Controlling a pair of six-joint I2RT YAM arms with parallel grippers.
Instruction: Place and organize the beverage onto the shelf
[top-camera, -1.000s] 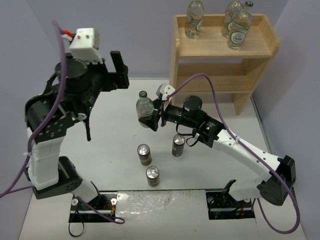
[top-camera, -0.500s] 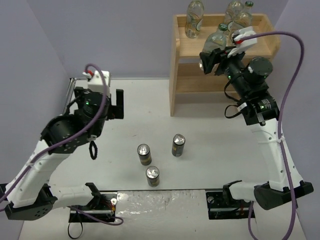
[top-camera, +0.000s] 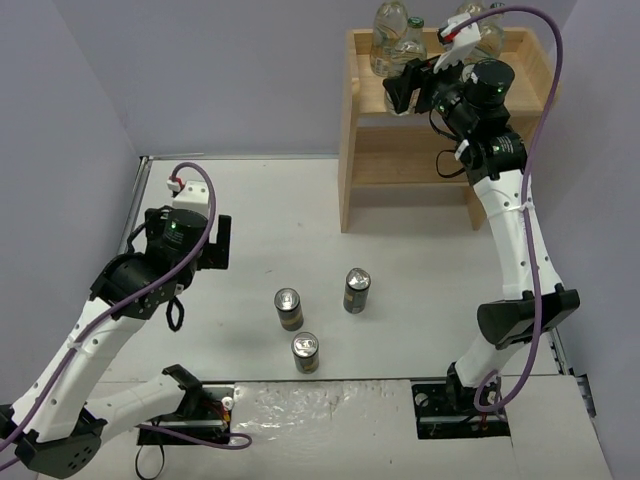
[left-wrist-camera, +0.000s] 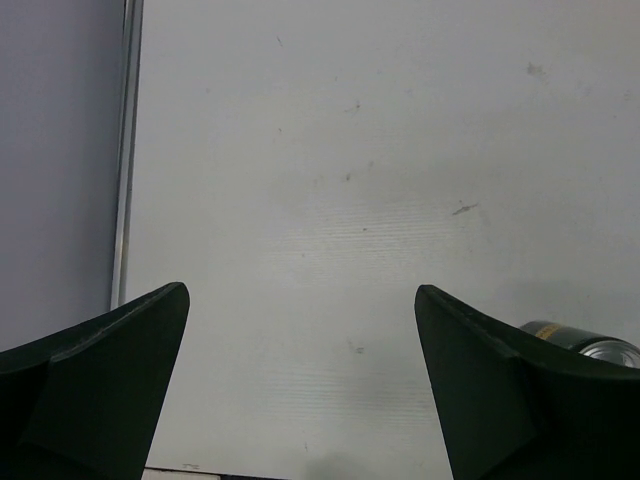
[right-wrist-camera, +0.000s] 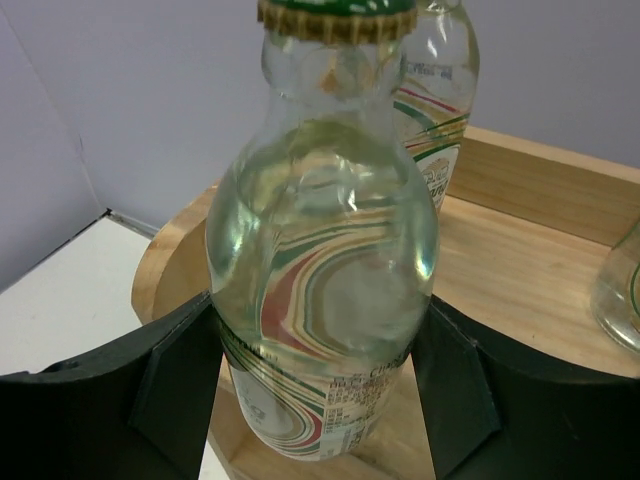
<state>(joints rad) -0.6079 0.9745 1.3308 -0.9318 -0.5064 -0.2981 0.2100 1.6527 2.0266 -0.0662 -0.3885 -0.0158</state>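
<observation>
Gripping a clear bottle (right-wrist-camera: 325, 290) upright, the right gripper (top-camera: 405, 88) holds it at the left end of the top tier of the shelf (top-camera: 349, 150), beside a second bottle (right-wrist-camera: 445, 80). The left gripper (left-wrist-camera: 302, 295) hangs spread wide over the table (top-camera: 260, 210) near three cans (top-camera: 289, 309).

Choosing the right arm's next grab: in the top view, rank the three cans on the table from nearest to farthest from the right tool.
1. Right can, on the side closest to the shelf.
2. Left can, mid-table.
3. Front can, lowest in the view.
</observation>
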